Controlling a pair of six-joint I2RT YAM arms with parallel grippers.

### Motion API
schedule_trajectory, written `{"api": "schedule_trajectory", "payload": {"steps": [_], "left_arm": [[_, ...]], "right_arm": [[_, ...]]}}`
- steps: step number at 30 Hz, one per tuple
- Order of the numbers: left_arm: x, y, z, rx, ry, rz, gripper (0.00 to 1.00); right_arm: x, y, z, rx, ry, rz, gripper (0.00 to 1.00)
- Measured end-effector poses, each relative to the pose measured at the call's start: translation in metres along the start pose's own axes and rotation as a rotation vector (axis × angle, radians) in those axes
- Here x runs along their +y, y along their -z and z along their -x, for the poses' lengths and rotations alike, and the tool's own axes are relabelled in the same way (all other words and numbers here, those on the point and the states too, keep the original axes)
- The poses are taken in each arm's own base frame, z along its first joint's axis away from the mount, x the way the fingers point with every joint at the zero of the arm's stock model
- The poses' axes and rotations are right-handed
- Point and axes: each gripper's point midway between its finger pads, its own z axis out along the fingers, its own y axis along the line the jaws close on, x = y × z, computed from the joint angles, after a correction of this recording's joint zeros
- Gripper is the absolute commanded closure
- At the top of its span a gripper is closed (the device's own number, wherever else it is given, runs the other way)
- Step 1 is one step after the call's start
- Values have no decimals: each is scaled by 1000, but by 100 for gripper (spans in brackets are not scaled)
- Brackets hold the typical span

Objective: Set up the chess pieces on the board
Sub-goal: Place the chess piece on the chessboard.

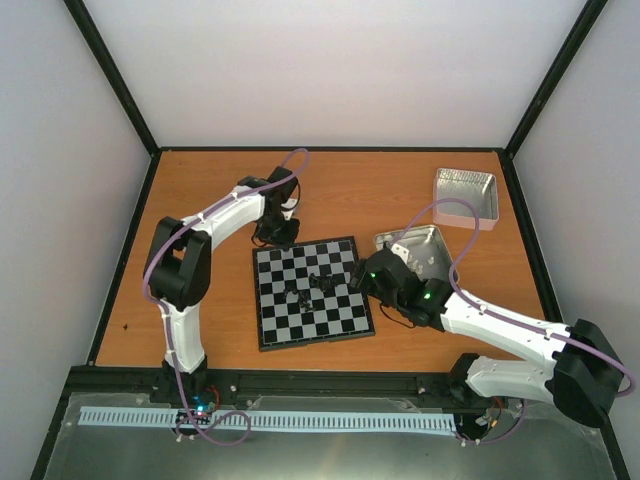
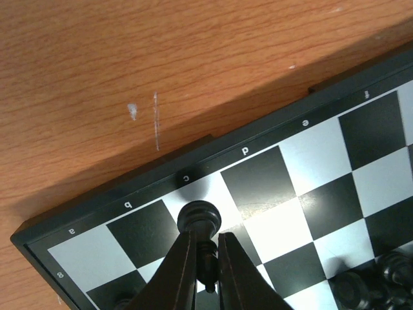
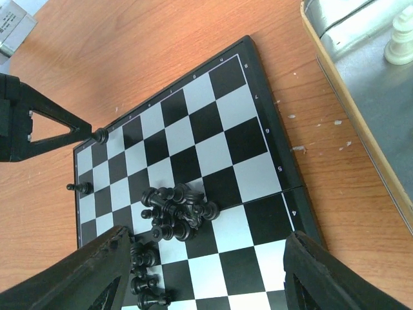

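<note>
Chess pieces (image 3: 175,216) lie in a heap in the middle of the board (image 1: 278,322). Your left claw (image 2: 205,242) is pinched tight on one black piece (image 2: 199,215) over a square at the board's edge, low in the left wrist view. Let go crooked and it may tip over. Your right claw (image 3: 206,258) is wide, holding nothing, over the board's right edge, beside the heap; it could bump many at once. A metal tin (image 1: 418,250) sits just beside the board, right of it in the top view.

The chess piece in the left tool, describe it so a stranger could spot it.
Start at the chessboard on the wooden table and go toward its far left corner. There the left tool pinches one black piece over the edge row, unlike the heap of black pieces at the board's centre.
</note>
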Motion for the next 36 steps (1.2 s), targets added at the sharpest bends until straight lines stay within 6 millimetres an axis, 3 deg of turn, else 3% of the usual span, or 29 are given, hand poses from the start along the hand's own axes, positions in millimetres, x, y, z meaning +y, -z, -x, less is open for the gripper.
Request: {"api": "schedule_trajectory", "payload": {"steps": [16,27,31,34,36], "left_arm": [[3,-14,-7,53,8,10,91],[0,-14,-7,61,5,-1,60],[-5,7,14,3,-1,-5,48],[-10,37,42,-107,-4,-6,45],[-9,53,46,-157,-6,-1,44]], "right_arm": [[-4,-3,-6,19,2,-7,36],[-4,-4,-6,20,2,-9,36],[-5,-5,-6,22,4,-13,35],[-7,-7,-9,30,15,-25,35],[-8,-10,-11,40,51,-29,35]]}}
